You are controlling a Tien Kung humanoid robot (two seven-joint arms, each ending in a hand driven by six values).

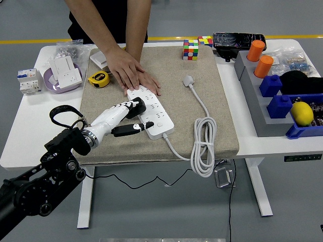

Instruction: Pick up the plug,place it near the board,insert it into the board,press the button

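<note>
A white power strip [152,112] lies diagonally on the beige mat [202,65]. A person's hands [132,74] press flat on its far end. My left hand [132,116] reaches in from the lower left and holds a black plug [137,108] over the strip's left side, fingers curled on it, thumb stretched along the strip's near edge. The strip's white cable [203,142] coils at the mat's right front and ends in a white plug [189,80]. My right hand is out of view.
A yellow tape measure [98,78], a white socket on a purple dish [64,71] and a breaker [27,80] sit at the left. Rubik's cubes [191,49] stand at the mat's far edge. Grey and blue bins [275,96] with orange cylinders and a lemon [302,113] fill the right.
</note>
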